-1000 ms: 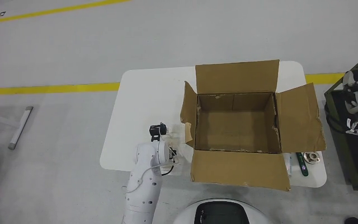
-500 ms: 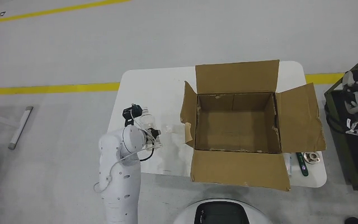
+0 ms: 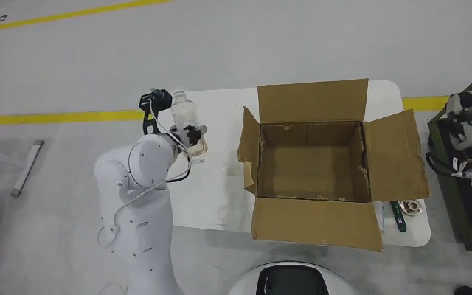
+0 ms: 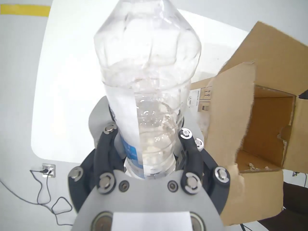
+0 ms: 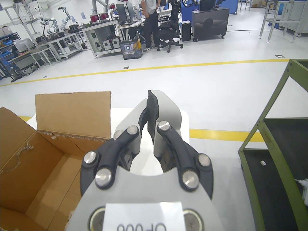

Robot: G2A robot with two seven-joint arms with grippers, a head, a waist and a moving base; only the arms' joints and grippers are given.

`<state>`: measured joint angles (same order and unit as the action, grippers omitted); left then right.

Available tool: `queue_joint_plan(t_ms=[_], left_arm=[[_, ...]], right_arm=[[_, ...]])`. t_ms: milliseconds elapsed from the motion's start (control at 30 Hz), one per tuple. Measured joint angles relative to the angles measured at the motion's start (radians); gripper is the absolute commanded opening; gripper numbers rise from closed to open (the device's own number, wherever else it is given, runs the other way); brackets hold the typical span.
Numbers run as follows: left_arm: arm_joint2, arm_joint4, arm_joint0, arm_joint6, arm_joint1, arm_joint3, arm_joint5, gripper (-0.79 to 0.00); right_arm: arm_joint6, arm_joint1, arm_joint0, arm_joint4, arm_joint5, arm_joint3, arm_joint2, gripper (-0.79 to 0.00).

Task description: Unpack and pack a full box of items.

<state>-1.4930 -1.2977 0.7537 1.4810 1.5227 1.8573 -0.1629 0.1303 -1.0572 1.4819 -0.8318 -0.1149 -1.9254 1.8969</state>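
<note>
Bottle (image 3: 184,114): clear plastic, held in the air over the far left part of the white table (image 3: 221,193), well apart from the box.
Left gripper (image 4: 147,133): clamped around the bottle's lower body, a dark finger on each side.
Box (image 3: 310,136): brown cardboard in the middle of the table, with all four flaps folded out and bare cardboard floor inside.
Right gripper (image 5: 150,117): pinched closed on nothing, ridged pads meeting, off the table's right side near the green cart.
Green-handled tool (image 3: 399,215): lies at the table's right near edge, beside a small metal fitting (image 3: 414,207).
Bottle handling: the box looks emptied, so this is probably a carry either to a resting spot or back into the box. The walls are thin, so the squeeze should stay moderate. The grip sits low, so the wrist should stay steady to stop the top swinging. The bottle should pass over the box's torn left flap rather than brush it, and it should land base first before the fingers let go.
Bottle label (image 4: 122,121): a white band with a blue patch; no words are readable.
Box print (image 4: 203,99): small dark handling marks on the outer wall.
Right gripper tag (image 5: 144,217): a white sticker, its characters cut off at the edge.
</note>
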Motion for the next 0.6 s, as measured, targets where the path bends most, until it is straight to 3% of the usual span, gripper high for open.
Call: queue_joint_plan(t_ms=[433, 600], left_arm=[[0.071, 0.329, -0.141, -0.003, 0.006, 0.025, 0.008, -0.785], [0.08, 0.348, -0.154, 0.005, 0.004, 0.021, 0.007, -0.785]], right_arm=[[0.004, -0.005, 0.013, -0.016, -0.01, -0.029, 0.006, -0.785], [0.005, -0.007, 0.019, -0.009, -0.011, -0.035, 0.009, -0.785]])
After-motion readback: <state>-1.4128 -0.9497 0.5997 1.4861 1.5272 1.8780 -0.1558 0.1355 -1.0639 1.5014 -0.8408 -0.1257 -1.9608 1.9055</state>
